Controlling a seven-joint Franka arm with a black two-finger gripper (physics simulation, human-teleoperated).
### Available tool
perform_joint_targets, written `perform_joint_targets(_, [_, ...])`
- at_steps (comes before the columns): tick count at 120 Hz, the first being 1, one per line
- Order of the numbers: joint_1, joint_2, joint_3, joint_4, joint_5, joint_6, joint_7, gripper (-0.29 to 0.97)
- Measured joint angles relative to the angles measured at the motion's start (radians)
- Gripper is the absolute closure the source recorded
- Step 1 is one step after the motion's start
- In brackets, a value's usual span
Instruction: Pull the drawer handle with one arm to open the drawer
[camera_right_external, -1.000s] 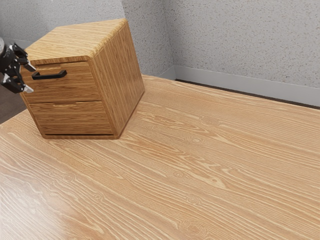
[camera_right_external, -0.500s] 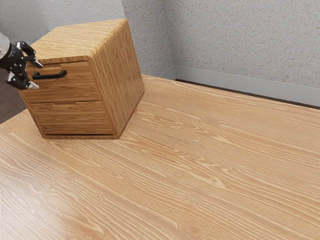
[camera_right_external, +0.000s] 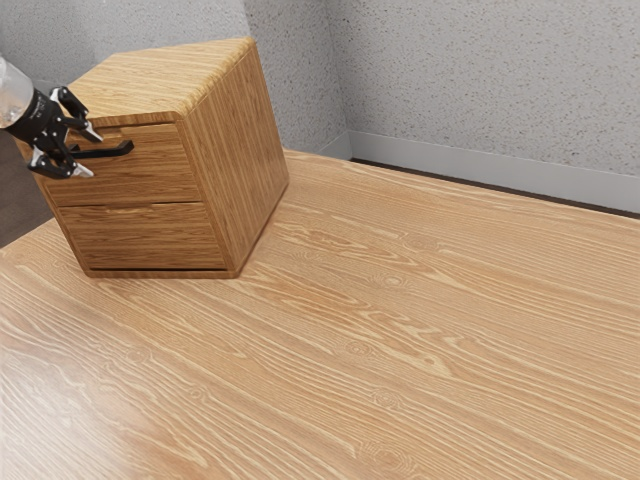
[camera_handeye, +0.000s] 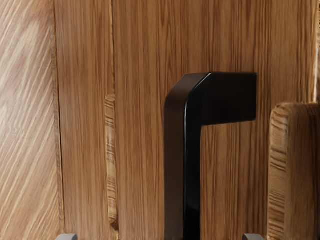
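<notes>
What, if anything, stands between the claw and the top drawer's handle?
Nothing visible. The open claw straddles the black handle at its end toward the exterior view's left, one finger above the bar and one below. Nothing visible blocks the front of the top drawer either.

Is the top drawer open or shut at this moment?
Shut: the top drawer sits flush with the lower drawer, no gap showing. The open gripper straddles the black handle.
</notes>
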Motion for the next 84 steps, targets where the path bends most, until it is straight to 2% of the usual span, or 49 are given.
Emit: perform_joint_targets(84, [0.013,0.000,0.005,-0.009,-0.005,0.001,0.048,0.49])
